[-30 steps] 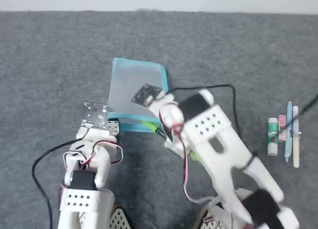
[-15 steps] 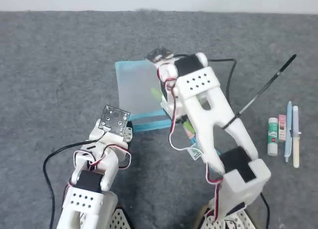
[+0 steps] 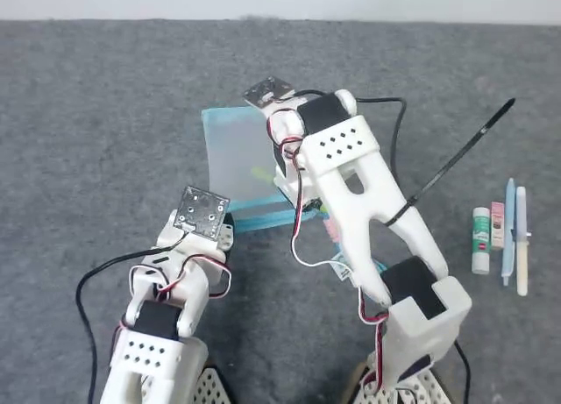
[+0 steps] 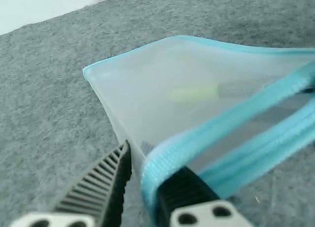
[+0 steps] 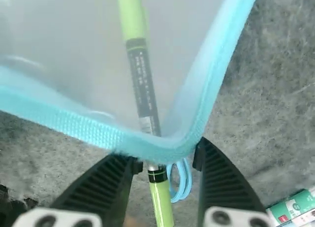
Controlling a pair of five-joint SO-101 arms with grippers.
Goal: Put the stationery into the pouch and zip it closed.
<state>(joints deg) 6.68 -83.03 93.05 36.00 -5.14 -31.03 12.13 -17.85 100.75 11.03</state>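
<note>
Left tool [image 4: 142, 160] narrow, pinching pouch [image 4: 162, 89] zip edge. Right tool [image 5: 162, 152] parted around green pen [image 5: 142, 89] at pouch mouth; barrel print illegible.

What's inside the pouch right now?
One green pen, partly in, its tail sticking out the opening. The right arm hides part of the pouch from above.
</note>
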